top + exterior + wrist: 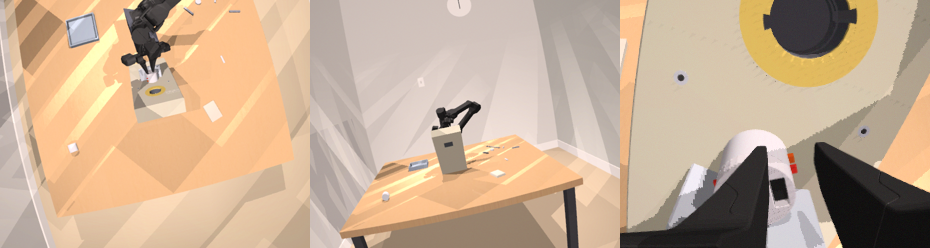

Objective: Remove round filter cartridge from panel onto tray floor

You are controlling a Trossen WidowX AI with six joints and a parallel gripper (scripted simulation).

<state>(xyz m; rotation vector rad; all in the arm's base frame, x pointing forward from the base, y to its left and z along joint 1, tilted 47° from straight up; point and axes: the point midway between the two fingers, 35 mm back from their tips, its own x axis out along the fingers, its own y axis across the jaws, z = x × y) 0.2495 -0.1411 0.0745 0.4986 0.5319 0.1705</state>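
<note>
Top view: gripper [149,70] points down at the filter cartridge [153,77], which is out of the panel [170,90] and stands on a pale tray [142,73] beside the empty socket [155,91].
Exterior view: panel [450,152] hides the cartridge.
Wrist view: cartridge [741,150] sits on the tray floor [808,232], partly behind one finger. Fingers are narrowly parted, gripping nothing.
</note>
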